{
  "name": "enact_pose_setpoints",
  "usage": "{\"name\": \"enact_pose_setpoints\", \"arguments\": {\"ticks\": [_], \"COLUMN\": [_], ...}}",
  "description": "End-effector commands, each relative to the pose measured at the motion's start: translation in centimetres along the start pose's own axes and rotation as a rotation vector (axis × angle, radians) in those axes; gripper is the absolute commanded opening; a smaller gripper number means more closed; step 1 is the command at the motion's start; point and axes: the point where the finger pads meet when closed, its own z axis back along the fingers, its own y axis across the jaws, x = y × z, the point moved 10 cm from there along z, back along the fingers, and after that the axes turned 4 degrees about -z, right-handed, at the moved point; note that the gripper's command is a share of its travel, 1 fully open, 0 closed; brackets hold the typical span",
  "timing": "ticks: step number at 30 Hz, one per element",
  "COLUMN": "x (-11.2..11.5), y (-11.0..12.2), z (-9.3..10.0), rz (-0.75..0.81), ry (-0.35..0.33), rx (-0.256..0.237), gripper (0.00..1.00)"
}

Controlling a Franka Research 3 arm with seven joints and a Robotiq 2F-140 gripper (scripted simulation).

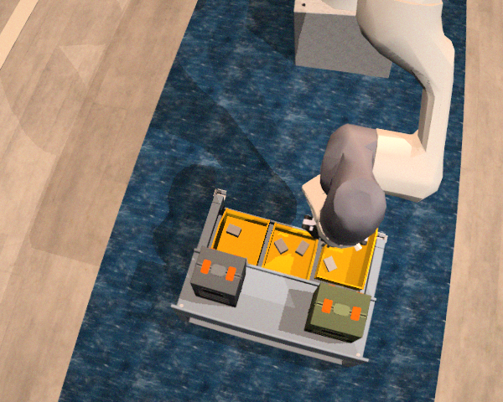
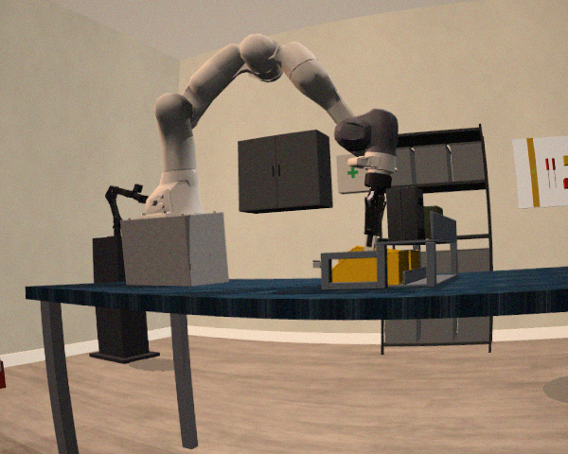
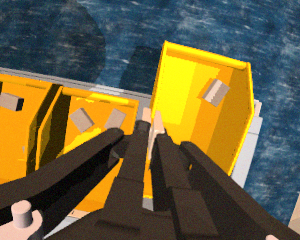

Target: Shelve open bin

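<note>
Three yellow open bins stand in a row in the grey shelf [image 1: 277,298]. The left bin [image 1: 241,237] and the middle bin [image 1: 288,255] sit level with grey parts in them. The right bin [image 1: 344,264] holds one grey part [image 3: 216,91]. In the wrist view this bin [image 3: 200,114] reaches farther out toward the table than its neighbours. From the side its front end [image 2: 358,250] shows a little above the shelf's frame. My gripper [image 3: 149,120] points down and is shut on that bin's thin left wall. The arm's wrist hides it from above; the side view shows it [image 2: 369,239].
A grey case [image 1: 218,275] and a green case [image 1: 339,311] with orange latches stand on the shelf's upper board, behind the bins. The robot's grey base block [image 1: 334,38] stands at the far end of the blue table.
</note>
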Motion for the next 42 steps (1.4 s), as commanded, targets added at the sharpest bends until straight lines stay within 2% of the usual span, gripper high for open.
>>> {"name": "enact_pose_setpoints", "arguments": {"ticks": [1, 42], "x": [0.38, 1.32], "y": [0.07, 0.13], "z": [0.25, 0.32], "rz": [0.005, 0.005], "ry": [-0.011, -0.034], "rx": [0.003, 0.003], "gripper": [0.0, 0.0]}}
